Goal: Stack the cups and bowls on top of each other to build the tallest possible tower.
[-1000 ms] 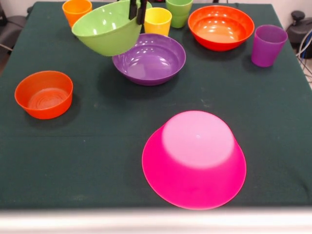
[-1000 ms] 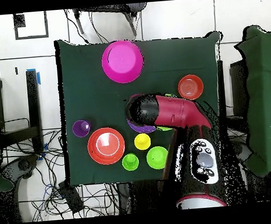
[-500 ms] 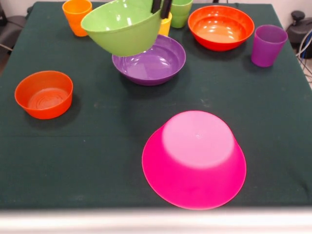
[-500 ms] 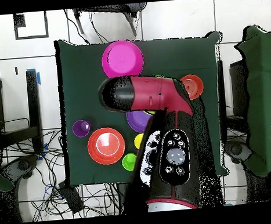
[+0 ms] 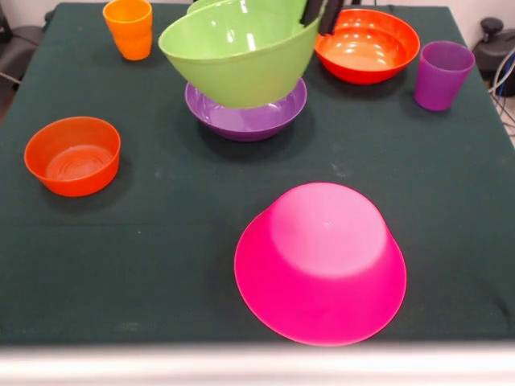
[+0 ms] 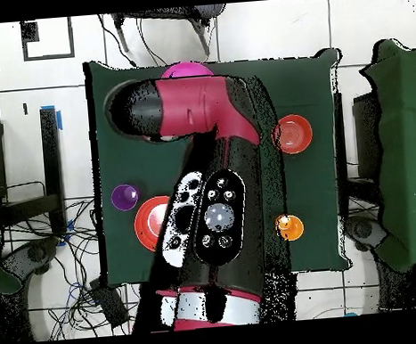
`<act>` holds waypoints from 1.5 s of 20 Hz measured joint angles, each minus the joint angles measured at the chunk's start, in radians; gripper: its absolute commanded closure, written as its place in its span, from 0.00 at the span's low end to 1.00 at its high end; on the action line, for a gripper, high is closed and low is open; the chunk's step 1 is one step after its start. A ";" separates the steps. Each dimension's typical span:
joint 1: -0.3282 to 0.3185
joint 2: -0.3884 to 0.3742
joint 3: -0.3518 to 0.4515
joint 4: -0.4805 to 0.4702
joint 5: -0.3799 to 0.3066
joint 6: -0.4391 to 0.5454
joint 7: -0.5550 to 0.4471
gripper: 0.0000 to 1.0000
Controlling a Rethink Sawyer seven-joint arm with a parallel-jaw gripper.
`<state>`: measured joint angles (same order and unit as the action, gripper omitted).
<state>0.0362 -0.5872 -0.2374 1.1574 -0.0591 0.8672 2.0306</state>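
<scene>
Light green bowl [image 5: 241,52] held clear of the desk [image 5: 161,241], tilted so its opening faces partly forward, carried by the jaws of the gripper [image 5: 320,14] clamped narrow over the rim at its far right edge, one dark finger inside and one outside. Gripped by the rim probably because a bowl this wide offers no other hold; tilted likely because it hangs from that single edge. Directly beneath and behind it, the wide purple bowl [image 5: 245,112] upright on the cloth, partly hidden. Nearest the front edge, the large pink bowl [image 5: 322,261] turned upside down, flat bottom up, well apart from everything else, apparently placed that way as a broad, steady base for the tower; nothing stacked on it yet. Judging from that, green bowl most likely bound for the pink base, with levelling needed before release so it does not slide off. Elsewhere: one orange-red bowl [image 5: 72,154] upright at the left, another wider one [image 5: 368,44] at the back right just behind the gripper, orange cup [image 5: 129,28] at the back left, purple cup [image 5: 441,74] at the far right, all standing open side up. From overhead, the red and black arm [image 6: 202,162] covering most of the middle, with only a sliver of the pink bowl showing past it.
</scene>
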 measured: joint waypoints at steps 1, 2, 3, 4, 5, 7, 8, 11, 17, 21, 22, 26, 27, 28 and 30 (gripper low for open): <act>0.004 0.007 -0.003 -0.016 0.000 0.010 0.000 1.00; 0.007 0.012 -0.006 -0.027 0.001 0.017 0.000 1.00; 0.013 0.025 -0.012 -0.055 0.001 0.033 0.000 1.00; 0.019 0.039 -0.018 -0.084 0.002 0.049 0.000 1.00; 0.025 0.054 -0.024 -0.114 0.002 0.065 0.000 1.00; 0.035 0.087 -0.037 -0.174 0.005 0.095 0.000 1.00; 0.043 0.117 -0.050 -0.227 0.005 0.122 0.000 1.00; 0.054 0.162 -0.070 -0.303 0.006 0.161 0.000 1.00; 0.075 0.266 -0.117 -0.468 0.008 0.236 0.000 1.00; 0.087 0.316 -0.141 -0.542 0.020 0.264 0.000 1.00; 0.091 0.326 -0.145 -0.556 0.024 0.271 0.000 1.00; 0.109 0.371 -0.174 -0.621 0.045 0.310 0.008 1.00; 0.114 0.382 -0.182 -0.637 0.050 0.318 0.017 1.00; 0.119 0.393 -0.192 -0.655 0.058 0.327 0.030 1.00; 0.124 0.404 -0.201 -0.672 0.066 0.337 0.048 1.00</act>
<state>0.1600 -0.1835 -0.4387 0.4853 0.0067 1.2038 2.0783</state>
